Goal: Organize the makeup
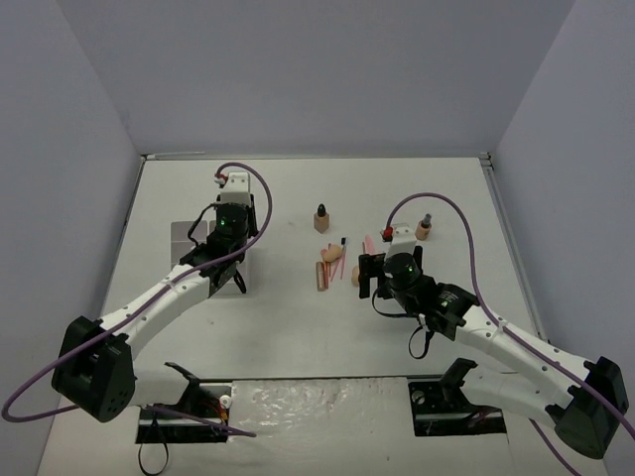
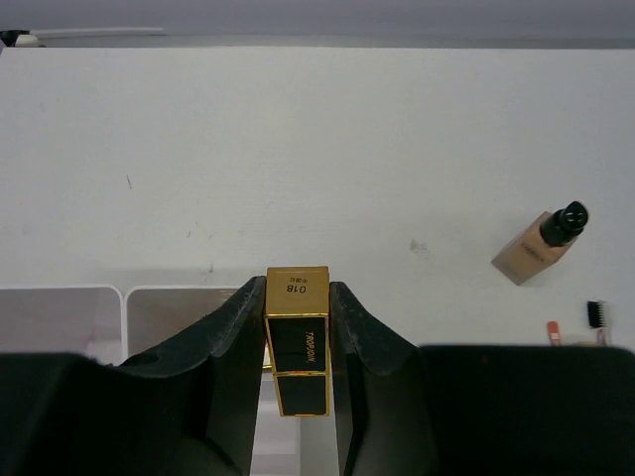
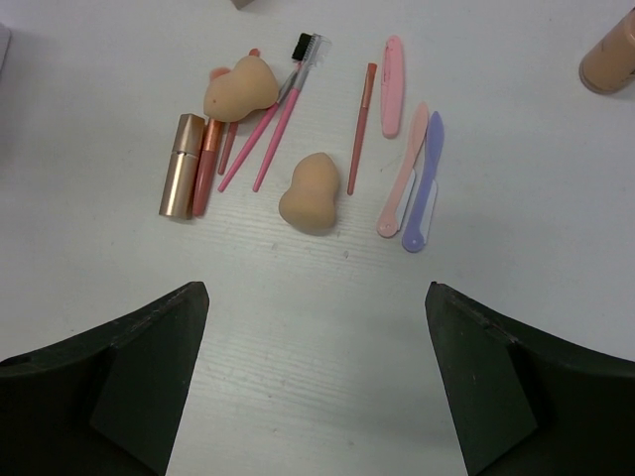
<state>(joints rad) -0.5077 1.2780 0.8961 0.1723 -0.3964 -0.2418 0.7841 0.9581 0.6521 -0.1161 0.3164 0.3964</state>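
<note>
A black-gold lipstick tube [image 2: 298,342] is clamped in the left gripper [image 2: 298,297], with a tan bottle [image 2: 536,250] seen ahead to its right. The right gripper [image 3: 316,293] is held wide apart; peach sponges [image 3: 310,195] and thin sticks [image 3: 362,129] are spread ahead of it.

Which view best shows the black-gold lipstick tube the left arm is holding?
Left wrist: the lipstick tube sits centred and close, clamped between the left fingers, with its label visible. Top external hides it beneath that arm; right wrist doesn't show it at all.
</note>
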